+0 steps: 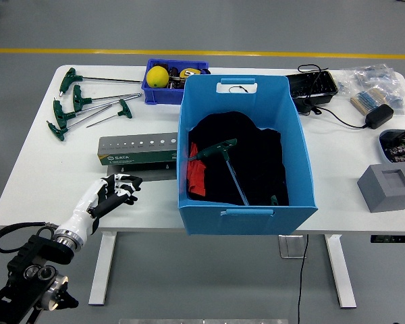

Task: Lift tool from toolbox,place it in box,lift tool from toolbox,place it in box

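A large blue box [246, 214] stands mid-table. Inside it lie black cloth, a red item and a green T-handle tool [224, 159]. Several green T-handle tools [81, 102] lie on the table at the far left. A grey-green tool holder [138, 151] with a row of holes lies left of the box. My left hand [115, 192], white with black fingers, is low at the table's near left edge. Its fingers are relaxed and hold nothing. My right arm is out of view.
A small blue bin [163, 91] with a yellow tape measure [158, 75] sits behind the box. At the right are a black tray [313, 85], a power adapter [379, 115] with cable, a grey block [387, 187] and bagged parts [370, 77].
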